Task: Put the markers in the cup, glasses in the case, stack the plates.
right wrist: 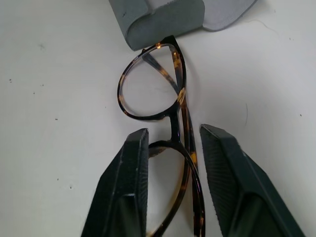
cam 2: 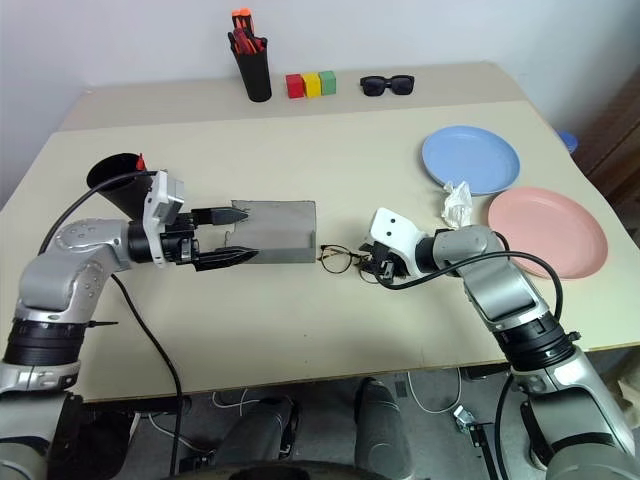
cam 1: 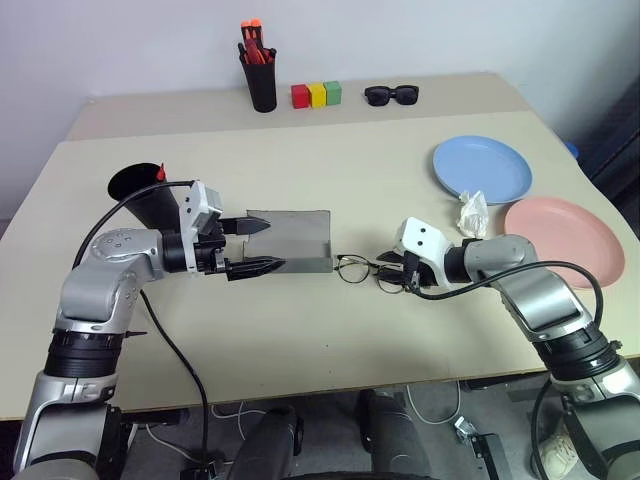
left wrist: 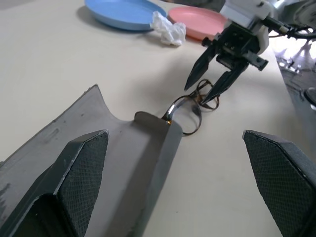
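Observation:
The grey case (cam 1: 298,240) lies open at mid-table, its flap spread flat. My left gripper (cam 1: 262,246) stands open at the case's left end, one finger over it and one along its front edge. The wire-frame glasses (cam 1: 354,268) lie folded on the table, one lens against the case's right end (right wrist: 163,19). My right gripper (right wrist: 174,133) is closing on the glasses, its fingers on either side of the nearer lens. The black cup (cam 1: 138,186) stands behind my left arm with a red marker (cam 1: 160,172) in it. The blue plate (cam 1: 482,168) and the pink plate (cam 1: 563,228) lie side by side at the right.
A crumpled white paper (cam 1: 472,212) lies between the plates and my right arm. Along the back stand a black pen pot (cam 1: 262,82), coloured blocks (cam 1: 316,95) and black sunglasses (cam 1: 391,95). The table's front edge runs close below both arms.

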Robot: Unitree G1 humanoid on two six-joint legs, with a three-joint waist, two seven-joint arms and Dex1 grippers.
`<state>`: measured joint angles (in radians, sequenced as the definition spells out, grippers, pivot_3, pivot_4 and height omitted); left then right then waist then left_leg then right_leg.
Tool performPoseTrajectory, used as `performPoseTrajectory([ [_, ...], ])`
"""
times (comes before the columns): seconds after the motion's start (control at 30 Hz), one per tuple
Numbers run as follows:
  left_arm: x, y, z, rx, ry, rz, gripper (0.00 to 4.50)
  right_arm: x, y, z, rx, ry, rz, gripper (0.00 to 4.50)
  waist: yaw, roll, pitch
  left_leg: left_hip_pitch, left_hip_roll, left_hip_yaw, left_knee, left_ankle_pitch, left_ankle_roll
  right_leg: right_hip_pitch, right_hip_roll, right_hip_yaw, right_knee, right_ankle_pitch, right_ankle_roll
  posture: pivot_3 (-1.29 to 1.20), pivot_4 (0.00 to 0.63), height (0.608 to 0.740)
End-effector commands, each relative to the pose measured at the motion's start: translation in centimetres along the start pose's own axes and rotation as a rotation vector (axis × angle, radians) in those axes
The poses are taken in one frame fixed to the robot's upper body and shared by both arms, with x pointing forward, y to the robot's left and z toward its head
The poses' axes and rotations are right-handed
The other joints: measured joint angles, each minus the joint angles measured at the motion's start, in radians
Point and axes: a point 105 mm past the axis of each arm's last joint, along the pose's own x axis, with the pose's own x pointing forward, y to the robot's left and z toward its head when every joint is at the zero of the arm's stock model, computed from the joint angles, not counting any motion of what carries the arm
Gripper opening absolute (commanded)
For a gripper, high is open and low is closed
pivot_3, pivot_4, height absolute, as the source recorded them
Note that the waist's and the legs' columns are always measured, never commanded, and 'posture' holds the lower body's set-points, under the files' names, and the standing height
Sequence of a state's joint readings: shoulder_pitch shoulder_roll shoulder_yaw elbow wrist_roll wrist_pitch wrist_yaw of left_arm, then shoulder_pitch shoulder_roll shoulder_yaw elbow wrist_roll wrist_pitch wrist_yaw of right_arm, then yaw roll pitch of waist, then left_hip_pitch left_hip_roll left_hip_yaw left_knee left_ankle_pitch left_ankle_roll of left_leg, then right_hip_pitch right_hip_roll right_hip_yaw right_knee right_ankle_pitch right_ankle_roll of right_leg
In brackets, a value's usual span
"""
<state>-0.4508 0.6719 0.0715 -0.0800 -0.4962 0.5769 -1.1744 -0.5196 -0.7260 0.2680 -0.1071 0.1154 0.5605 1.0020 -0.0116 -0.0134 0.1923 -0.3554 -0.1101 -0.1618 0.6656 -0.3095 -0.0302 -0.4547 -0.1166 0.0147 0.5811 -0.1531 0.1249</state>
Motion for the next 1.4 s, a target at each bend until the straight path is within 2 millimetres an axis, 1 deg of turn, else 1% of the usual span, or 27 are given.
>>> performPoseTrajectory([
  [0.03,-0.9,-0.4,1.5,0.031,-0.035,0.031,4.49,-0.3,-0.8,0.7,-0.027,0.000,-0.022,0.68,0.000,0.000,0.000,0.000,0.000,0.000,0.000,0.000,0.000,0.000,0.000,0.000,0.000,0.000,0.000,0.00,0.150,0.740],
  [0.07,-0.9,-0.5,1.6,0.031,-0.034,0.034,4.49,-0.3,-0.9,0.7,-0.032,0.002,-0.028,0.22,0.000,0.000,0.000,0.000,0.000,0.000,0.000,0.000,0.000,0.000,0.000,0.000,0.000,0.000,0.000,0.00,0.150,0.740],
  [0.1,-1.0,-0.7,1.7,0.032,-0.035,0.035,4.49,-0.3,-1.1,0.7,-0.037,0.004,-0.034,0.10,0.000,0.000,0.000,0.000,0.000,0.000,0.000,0.000,0.000,0.000,0.000,0.000,0.000,0.000,0.000,0.00,0.150,0.740],
  [0.2,-1.3,-1.1,2.5,0.025,-0.056,0.048,4.49,-0.3,-1.4,0.5,-0.048,0.018,-0.049,0.10,0.000,0.000,0.000,0.000,0.000,0.000,0.000,0.000,0.000,0.000,0.000,0.000,0.000,0.000,0.000,0.00,0.150,0.740],
  [0.3,-1.7,-1.5,2.4,0.005,-0.056,0.062,4.49,-0.4,-1.7,0.2,-0.067,0.029,-0.069,0.10,0.000,0.000,0.000,0.000,0.000,0.000,0.000,0.000,0.000,0.000,0.000,0.000,0.000,0.000,0.000,0.00,0.150,0.740],
  [0.43,-1.8,-1.7,2.4,-0.009,-0.058,0.077,4.49,-0.7,-2.1,0.4,-0.057,0.017,-0.078,0.10,0.000,0.000,0.000,0.001,0.000,0.001,0.000,0.000,0.000,0.000,0.000,0.000,0.000,0.000,0.000,0.00,0.150,0.740],
  [0.53,-1.8,-1.8,2.8,-0.014,-0.072,0.088,4.49,-1.2,-3.2,1.5,-0.072,-0.021,-0.121,0.10,0.000,0.000,0.000,0.000,0.000,0.001,0.000,0.000,0.000,0.000,0.000,0.001,0.000,0.000,-0.001,0.00,0.150,0.740],
  [0.6,-1.9,-2.0,2.8,-0.018,-0.073,0.092,4.49,-1.6,-3.8,2.5,-0.059,-0.063,-0.135,0.10,0.000,0.000,0.000,0.001,0.000,0.001,0.000,0.000,0.000,0.000,0.000,0.001,0.000,0.000,-0.001,0.00,0.150,0.740],
  [0.73,-2.6,-2.3,3.1,-0.048,-0.093,0.115,4.49,-2.5,-4.4,5.6,-0.036,-0.196,-0.144,0.10,-0.005,0.000,0.000,0.000,0.001,0.001,0.000,0.000,0.000,0.000,0.000,0.001,0.000,0.000,-0.001,0.00,0.150,0.740],
  [0.83,-3.4,-2.5,3.3,-0.081,-0.108,0.130,4.49,-2.3,-4.4,7.3,-0.030,-0.268,-0.140,0.10,-0.004,0.000,0.000,0.000,0.001,0.002,-0.001,0.000,0.000,-0.002,0.001,0.002,0.000,0.000,-0.001,0.00,0.150,0.740],
  [0.9,-4.1,-2.6,3.1,-0.097,-0.105,0.143,4.49,-1.7,-4.1,8.1,-0.033,-0.299,-0.133,0.10,-0.003,0.000,0.000,0.000,0.002,0.003,-0.001,0.000,0.000,-0.002,0.001,0.002,0.000,0.001,-0.001,0.00,0.150,0.740],
  [0.97,-4.7,-2.7,2.7,-0.118,-0.092,0.152,4.49,-0.9,-4.0,9.5,-0.023,-0.353,-0.137,0.10,-0.004,0.000,0.000,0.000,0.002,0.003,-0.001,0.000,0.000,-0.002,0.001,0.003,0.000,0.001,-0.001,0.00,0.150,0.740],
  [1.03,-5.2,-3.0,2.2,-0.133,-0.078,0.155,4.49,0.3,-3.7,10.9,-0.027,-0.397,-0.138,0.10,-0.006,0.000,0.000,0.000,0.002,0.004,-0.001,0.000,0.000,-0.003,0.001,0.003,0.001,0.001,-0.001,0.00,0.150,0.740],
  [1.07,-5.3,-3.1,2.1,-0.137,-0.073,0.156,4.49,0.6,-3.6,11.3,-0.032,-0.407,-0.138,0.10,-0.006,0.000,0.000,0.000,0.002,0.004,-0.001,0.000,-0.001,-0.004,0.002,0.004,0.001,0.001,-0.002,0.00,0.150,0.740],
  [1.17,-5.7,-3.7,1.6,-0.161,-0.063,0.150,4.49,3.0,-2.8,13.4,-0.034,-0.468,-0.140,0.10,-0.007,0.000,0.000,0.000,0.002,0.004,-0.001,0.000,-0.001,-0.004,0.002,0.004,0.001,0.001,-0.002,0.00,0.150,0.740],
  [1.2,-5.7,-3.9,1.5,-0.166,-0.060,0.149,4.49,3.9,-2.4,14.5,-0.039,-0.497,-0.145,0.10,-0.007,0.000,0.000,0.000,0.002,0.004,-0.001,0.000,-0.001,-0.005,0.002,0.004,0.001,0.001,-0.002,0.00,0.150,0.740],
  [1.27,-5.7,-4.0,1.3,-0.168,-0.063,0.157,4.49,4.9,-1.7,16.0,-0.016,-0.548,-0.131,0.10,-0.008,0.000,0.000,0.000,0.002,0.004,-0.002,0.000,-0.001,-0.005,0.002,0.004,0.002,0.001,-0.002,0.00,0.150,0.740],
  [1.33,-5.6,-4.1,1.2,-0.168,-0.063,0.163,4.49,5.9,-0.7,16.8,-0.019,-0.563,-0.111,0.10,-0.005,0.000,0.000,-0.001,0.002,0.004,-0.002,0.001,-0.002,-0.006,0.002,0.004,0.002,0.001,-0.003,0.00,0.150,0.740],
  [1.4,-5.7,-4.1,1.1,-0.168,-0.064,0.167,4.49,6.9,-0.1,16.8,-0.032,-0.553,-0.106,0.10,-0.002,0.000,0.000,-0.001,0.002,0.004,-0.002,0.002,-0.003,-0.005,0.002,0.004,0.002,0.002,-0.003,0.00,0.150,0.740],
])
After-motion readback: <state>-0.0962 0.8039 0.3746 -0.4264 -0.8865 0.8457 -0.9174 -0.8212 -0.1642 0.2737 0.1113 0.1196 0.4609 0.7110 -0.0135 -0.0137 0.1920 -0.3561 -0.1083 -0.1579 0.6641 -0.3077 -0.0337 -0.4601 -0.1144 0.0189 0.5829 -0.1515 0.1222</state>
